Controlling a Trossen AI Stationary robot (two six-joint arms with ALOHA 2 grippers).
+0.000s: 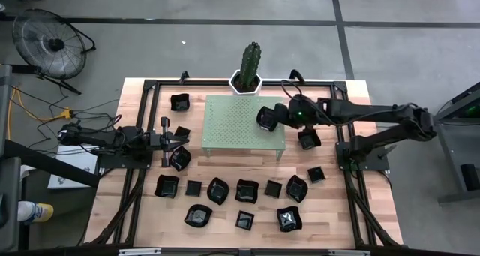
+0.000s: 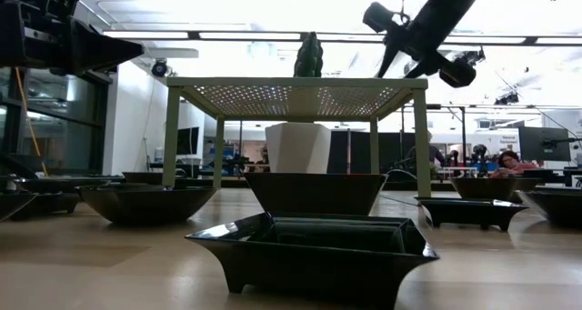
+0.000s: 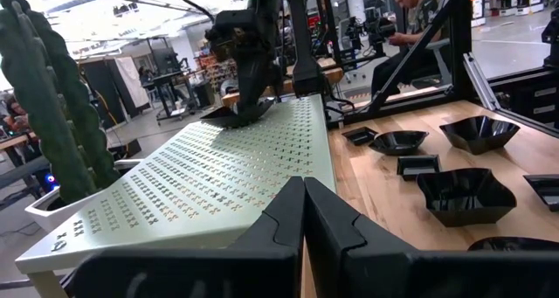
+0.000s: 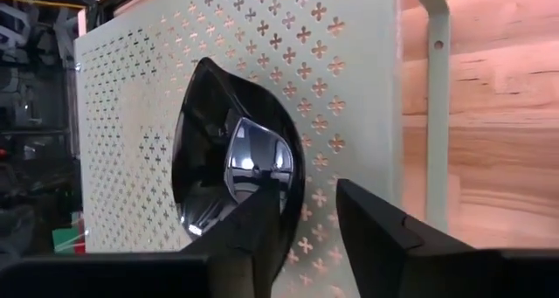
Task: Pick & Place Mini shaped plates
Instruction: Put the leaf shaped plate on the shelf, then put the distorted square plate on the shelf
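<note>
Closest to the low camera: a square black mini plate (image 2: 314, 255) flat on the wooden table (image 1: 330, 211), a deeper one (image 2: 314, 194) just behind it.

Right gripper (image 1: 279, 115) is over the right part of the pale green perforated stand (image 1: 232, 124). Its fingers (image 4: 262, 232) are opening at the rim of a round glossy dish (image 4: 236, 171); one finger lies inside the bowl, the other outside. Dish is about level, hollow facing the wrist camera, with the stand's top right behind it. In the left wrist view the same dish (image 3: 234, 114) shows at the stand's far end under that gripper, touching or just above the surface; cannot tell which.

Left gripper (image 1: 166, 141) sits at the stand's left edge with its fingers (image 3: 288, 215) pressed together, nothing between them. Small plates lie just beside it, one toward the back (image 1: 181, 132) and one toward the front (image 1: 180, 158).

Other plates: one (image 1: 179, 102) at back left, one (image 1: 309, 139) under the right arm beside the stand, the rest spread in loose rows (image 1: 247, 190) in front of the stand. Cactus in a white pot (image 1: 247, 72) stands behind the stand.
</note>
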